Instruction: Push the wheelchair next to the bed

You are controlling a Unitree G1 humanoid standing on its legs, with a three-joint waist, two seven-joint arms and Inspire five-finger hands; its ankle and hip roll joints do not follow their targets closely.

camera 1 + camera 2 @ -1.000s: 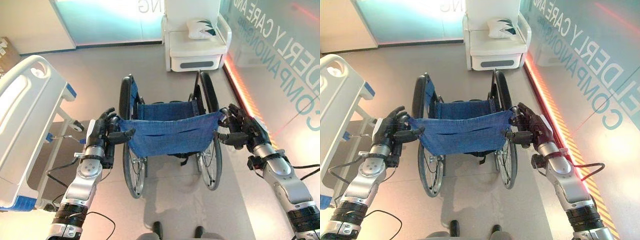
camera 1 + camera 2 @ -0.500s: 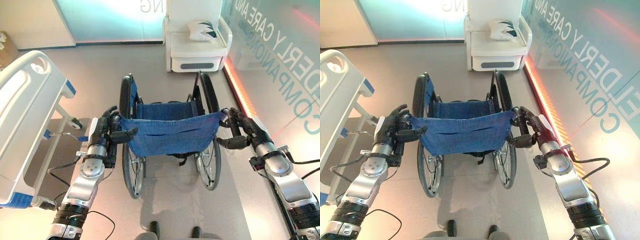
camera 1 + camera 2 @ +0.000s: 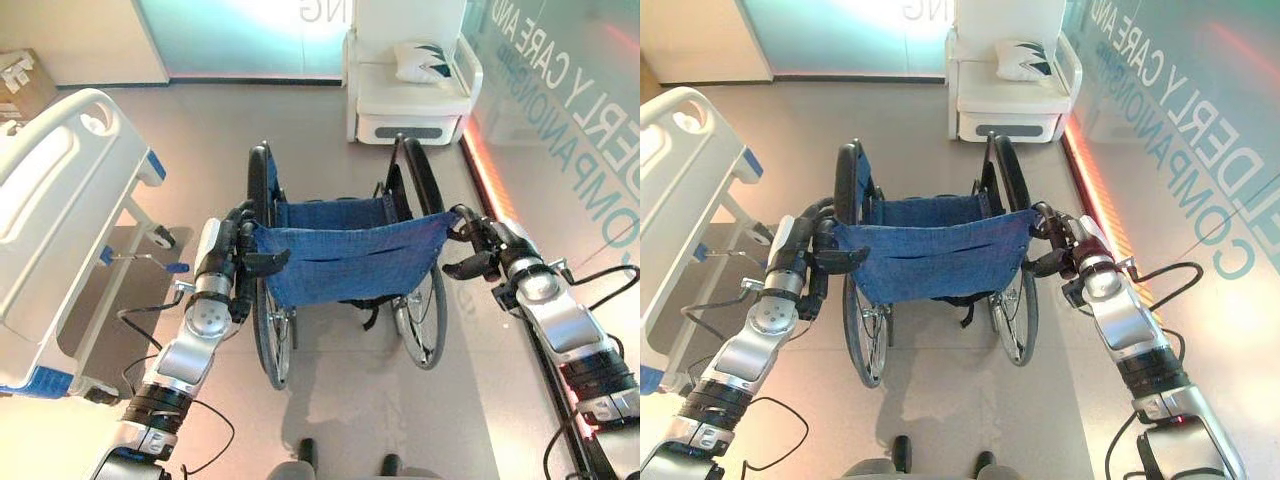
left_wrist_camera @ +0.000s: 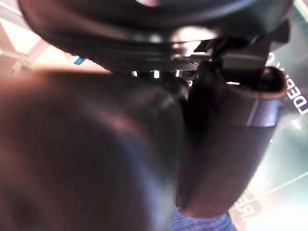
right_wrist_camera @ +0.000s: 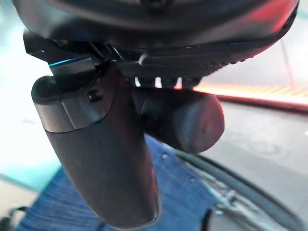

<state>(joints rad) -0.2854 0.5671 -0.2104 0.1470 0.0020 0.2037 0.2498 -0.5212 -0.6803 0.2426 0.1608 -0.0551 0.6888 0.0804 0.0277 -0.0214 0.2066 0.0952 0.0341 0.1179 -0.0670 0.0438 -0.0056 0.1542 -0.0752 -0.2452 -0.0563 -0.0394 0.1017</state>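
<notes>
The wheelchair (image 3: 345,255), with a blue cloth back and seat and black wheels, stands right in front of me and faces away. My left hand (image 3: 228,262) is curled round its left push handle (image 4: 86,154). On the other side my right hand (image 3: 482,248) grips the right push handle (image 5: 185,120), thumb beside it. The white bed (image 3: 50,215) with blue corner caps stands to the left, and its footboard is about level with the wheelchair's left wheel. A strip of floor lies between the two.
A white armchair (image 3: 412,95) with a pillow (image 3: 422,60) stands ahead beyond the wheelchair. A glass wall with lettering and a lit orange floor strip (image 3: 485,175) run along the right. A cardboard box (image 3: 22,82) sits at the far left.
The whole view has shifted. My right hand has shifted a little and is lower, the left one has hardly moved, and the wheelchair sits slightly farther ahead and turned a little toward the bed. Both hands kept their hold.
</notes>
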